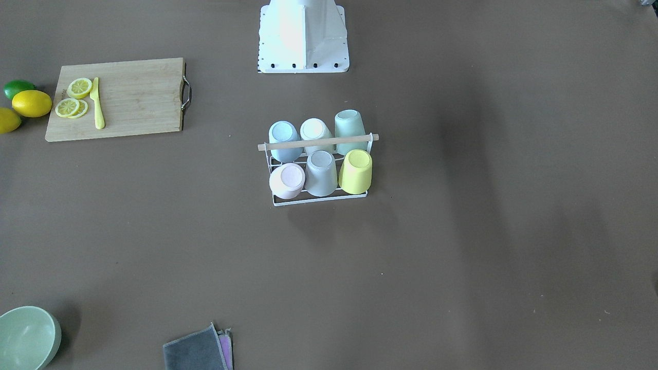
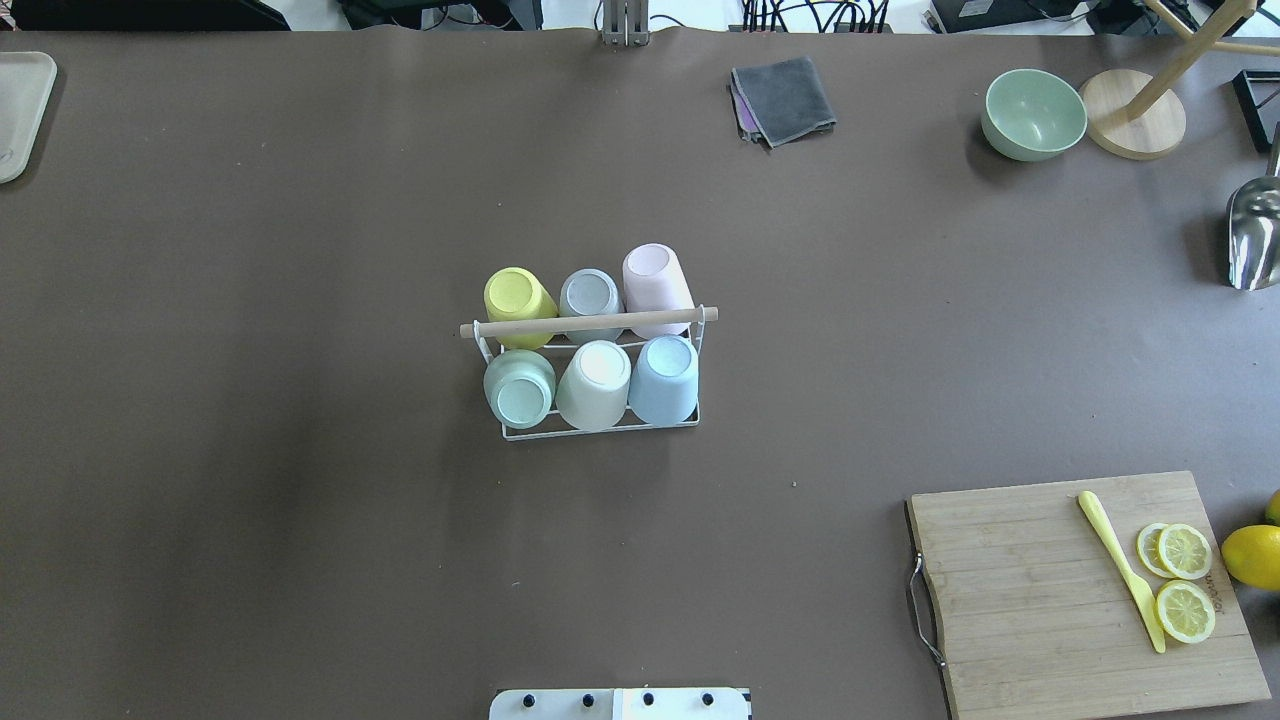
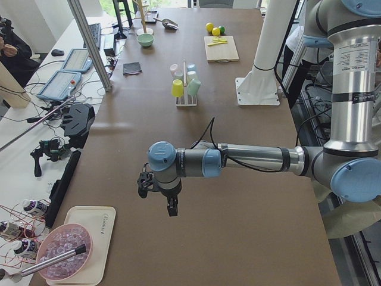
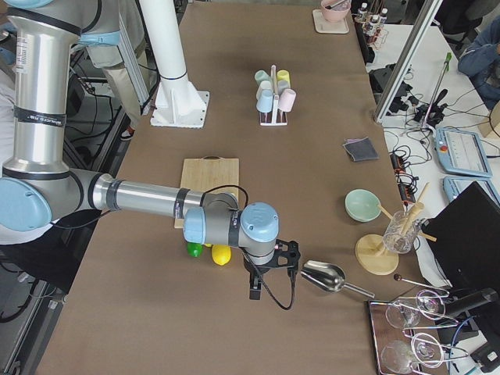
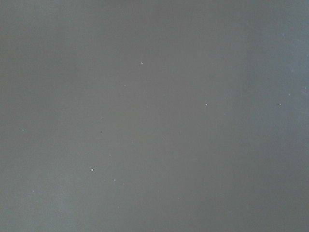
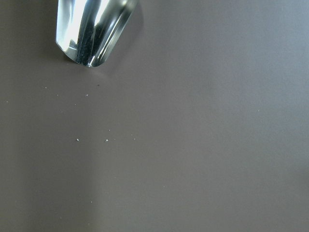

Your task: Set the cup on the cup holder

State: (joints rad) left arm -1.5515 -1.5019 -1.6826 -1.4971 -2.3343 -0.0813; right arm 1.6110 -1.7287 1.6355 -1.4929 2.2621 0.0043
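Note:
The cup holder [image 2: 600, 431], a white wire rack with a wooden rod handle [image 2: 590, 322], stands mid-table, also visible as the cup holder [image 1: 318, 201]. Several cups sit upside down on it in two rows, among them a yellow cup [image 2: 518, 296], a pink cup [image 2: 655, 277] and a blue cup [image 2: 665, 380]. My left gripper [image 3: 171, 208] hangs over the table's left end, far from the rack. My right gripper [image 4: 254, 291] hangs over the right end beside a metal scoop. Both show only in the side views, so I cannot tell whether they are open or shut.
A wooden cutting board [image 2: 1040, 610] with lemon slices and a yellow knife [image 2: 1120, 570] lies at the near right, a lemon [image 2: 1250, 556] beside it. A metal scoop [image 2: 1255, 235], green bowl [image 2: 1033, 114], wooden stand [image 2: 1135, 125] and grey cloth [image 2: 785, 98] line the far right. A tray [image 2: 20, 110] sits far left.

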